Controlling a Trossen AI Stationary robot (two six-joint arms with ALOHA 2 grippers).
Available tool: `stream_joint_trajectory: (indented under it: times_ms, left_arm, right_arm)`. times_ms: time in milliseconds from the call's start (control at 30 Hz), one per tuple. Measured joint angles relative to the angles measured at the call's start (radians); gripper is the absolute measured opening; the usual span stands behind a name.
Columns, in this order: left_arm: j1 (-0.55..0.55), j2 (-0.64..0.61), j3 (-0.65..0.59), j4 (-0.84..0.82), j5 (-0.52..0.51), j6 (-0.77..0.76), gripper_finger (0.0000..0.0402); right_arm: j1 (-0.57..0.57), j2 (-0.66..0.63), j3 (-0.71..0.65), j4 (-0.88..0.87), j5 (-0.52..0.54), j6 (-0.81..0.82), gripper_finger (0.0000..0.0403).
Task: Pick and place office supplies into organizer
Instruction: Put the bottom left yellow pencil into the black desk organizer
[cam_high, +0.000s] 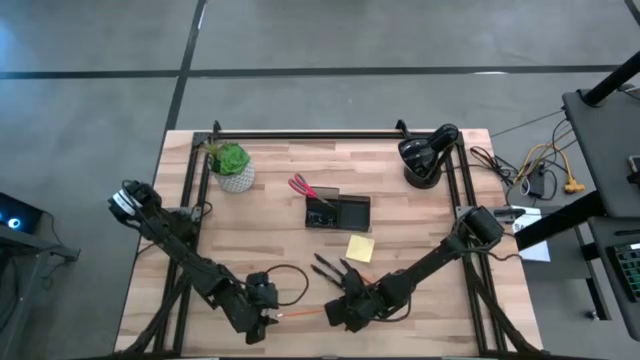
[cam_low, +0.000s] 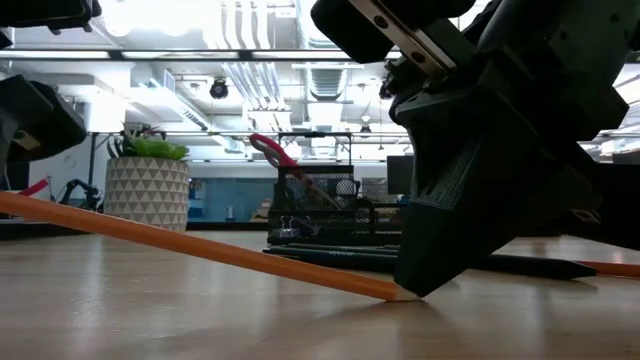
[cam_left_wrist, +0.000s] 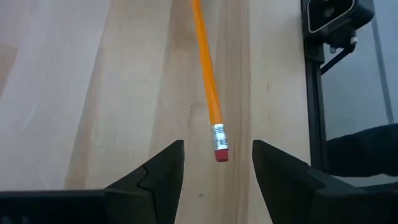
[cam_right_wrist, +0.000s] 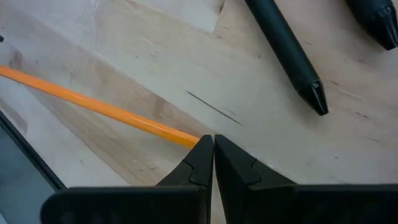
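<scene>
Your ceiling lights (cam_low: 150, 25) glare brightly in the low view (background soft), and the table (cam_high: 420, 215) is evenly lit, shadows faint.

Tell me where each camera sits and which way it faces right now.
High: overhead, straight down; both arms, organizer.
Low: table height, looking level; right tool shut at the pencil tip.
Left wrist: past the open left tool onto the pencil's eraser end.
Right wrist: past shut fingers; pencil, black pens.
All four share the pencil.
</scene>
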Motion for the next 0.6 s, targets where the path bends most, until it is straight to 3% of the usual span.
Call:
stream_joint_trajectory:
  times_ms: [233,600]
  left_arm:
    - [0.000,0.044,0.019,0.000,-0.023,0.004,0.0144]
    - [0.000,0.059,0.030,-0.004,-0.045,0.005,0.0029]
  right_arm:
    - [0.000,0.000,0.000,-0.001,0.000,0.003,0.0009]
    - [0.000,0.001,0.000,0.000,0.000,0.004,0.0008]
